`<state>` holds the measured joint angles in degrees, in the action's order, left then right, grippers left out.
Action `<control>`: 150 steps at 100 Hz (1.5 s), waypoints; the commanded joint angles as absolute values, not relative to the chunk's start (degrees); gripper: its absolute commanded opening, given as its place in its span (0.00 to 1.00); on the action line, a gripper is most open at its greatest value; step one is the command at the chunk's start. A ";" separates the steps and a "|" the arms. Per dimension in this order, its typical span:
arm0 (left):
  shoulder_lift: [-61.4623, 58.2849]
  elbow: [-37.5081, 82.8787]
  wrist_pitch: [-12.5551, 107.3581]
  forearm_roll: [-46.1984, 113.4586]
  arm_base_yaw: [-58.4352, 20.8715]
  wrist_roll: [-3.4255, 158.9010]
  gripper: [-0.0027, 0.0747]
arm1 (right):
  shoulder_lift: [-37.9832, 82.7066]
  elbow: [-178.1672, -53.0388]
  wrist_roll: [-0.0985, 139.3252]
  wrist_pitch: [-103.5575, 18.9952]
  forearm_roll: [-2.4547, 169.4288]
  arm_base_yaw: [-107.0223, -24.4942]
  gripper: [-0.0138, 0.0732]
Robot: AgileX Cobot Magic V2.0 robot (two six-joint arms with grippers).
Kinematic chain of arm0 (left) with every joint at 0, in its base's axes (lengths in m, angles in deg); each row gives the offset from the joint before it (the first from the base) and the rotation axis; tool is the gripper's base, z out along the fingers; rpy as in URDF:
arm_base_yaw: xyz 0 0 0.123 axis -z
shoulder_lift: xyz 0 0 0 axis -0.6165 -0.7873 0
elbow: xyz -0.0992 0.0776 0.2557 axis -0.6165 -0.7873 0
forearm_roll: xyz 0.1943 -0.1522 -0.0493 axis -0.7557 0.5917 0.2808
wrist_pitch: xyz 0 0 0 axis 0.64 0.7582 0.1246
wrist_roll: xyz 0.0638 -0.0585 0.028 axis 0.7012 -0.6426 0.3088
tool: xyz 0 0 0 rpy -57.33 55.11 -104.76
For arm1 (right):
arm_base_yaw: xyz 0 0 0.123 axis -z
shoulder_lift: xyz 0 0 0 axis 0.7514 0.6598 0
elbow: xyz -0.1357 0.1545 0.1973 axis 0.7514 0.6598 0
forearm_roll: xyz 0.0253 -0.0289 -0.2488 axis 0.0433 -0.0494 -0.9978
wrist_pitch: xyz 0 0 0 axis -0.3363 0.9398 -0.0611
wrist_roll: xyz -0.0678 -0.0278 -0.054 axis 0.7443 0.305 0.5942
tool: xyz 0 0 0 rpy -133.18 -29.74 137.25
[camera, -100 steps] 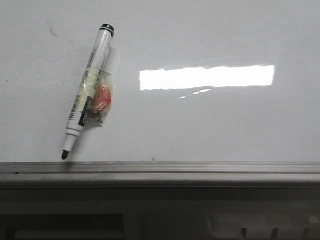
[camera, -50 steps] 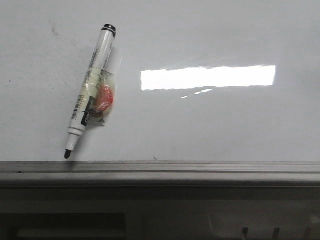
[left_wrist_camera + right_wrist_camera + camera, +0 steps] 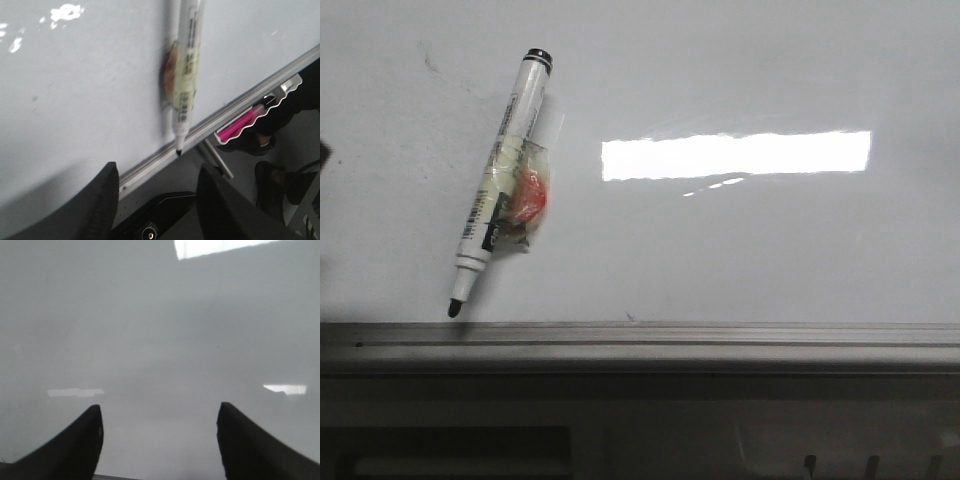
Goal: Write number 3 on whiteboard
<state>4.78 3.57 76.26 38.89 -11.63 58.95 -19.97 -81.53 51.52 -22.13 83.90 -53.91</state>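
Observation:
The whiteboard (image 3: 740, 250) fills most of the front view, glossy white-grey, with a grey metal rail (image 3: 640, 335) along its near edge. No drawn number 3 shows on it. A white marker (image 3: 500, 180) with a black tip and a taped red-orange lump on its barrel lies against the board, tip near the rail. It also shows in the left wrist view (image 3: 187, 70). My left gripper (image 3: 157, 172) is open and empty, short of the marker's tip, over the rail (image 3: 220, 117). My right gripper (image 3: 159, 415) is open and empty, facing bare board (image 3: 160, 330).
A bright light reflection (image 3: 735, 155) lies on the board. A faint smudge (image 3: 428, 62) marks the upper left. In the left wrist view a clear tray with a pink marker (image 3: 242, 122) hangs below the rail, with dark shoes (image 3: 270, 185) on the floor beyond.
The marker and the reflection sit almost exactly where they were a second ago. A dark edge has come in at the left border of the front view.

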 commanded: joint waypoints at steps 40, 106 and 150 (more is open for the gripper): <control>-9.59 6.35 61.99 40.94 -2.47 55.32 0.44 | -18.76 -83.42 52.29 -25.58 84.06 -54.12 0.66; -5.39 13.02 62.94 40.94 4.65 70.51 0.01 | -16.25 -88.72 77.98 -16.70 98.28 -64.30 0.66; -2.73 18.36 70.19 40.56 16.90 93.96 0.01 | 6.57 -102.11 99.42 -14.66 109.85 -87.96 0.66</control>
<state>-3.61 16.34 72.84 39.25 16.46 93.70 1.65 -97.70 98.23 -10.65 107.69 -84.24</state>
